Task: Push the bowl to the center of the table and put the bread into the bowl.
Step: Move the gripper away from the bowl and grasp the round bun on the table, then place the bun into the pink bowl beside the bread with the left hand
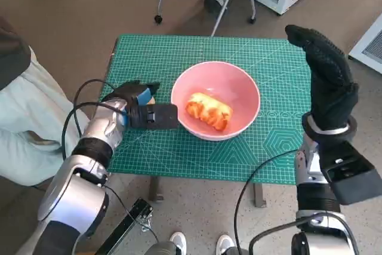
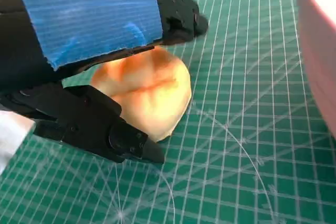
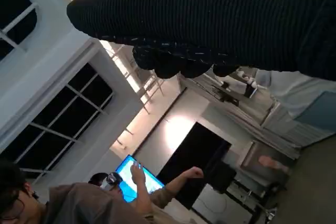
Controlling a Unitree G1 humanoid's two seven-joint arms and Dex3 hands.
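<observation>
The left robot hand [image 1: 141,107] lies low over the surface [image 1: 179,147] near its left edge, and its fingers [image 2: 94,124] sit on either side of a round, pale-golden bread roll [image 2: 147,95]. In the left wrist view the roll rests on the green mat directly under the blue-taped back of the hand, with black fingers touching or almost touching it on both sides; whether they already press it firmly I cannot tell, but it reads as a closing grasp on the roll. From that hand the pink bowl [image 1: 216,100] lies toward the right edge of the surface, just beside the fingertips, so the coming move looks like a short lift and carry toward the bowl's rim. The bowl stands near the middle of the surface and already holds an elongated orange-brown pastry [image 1: 209,111], lying slantwise in its hollow.

The right robot hand [image 1: 325,70] is raised over the right edge of the surface, fingers extended, holding nothing. It is apart from the bowl and farther from the roll, so the left hand is clearly nearer to the work.
</observation>
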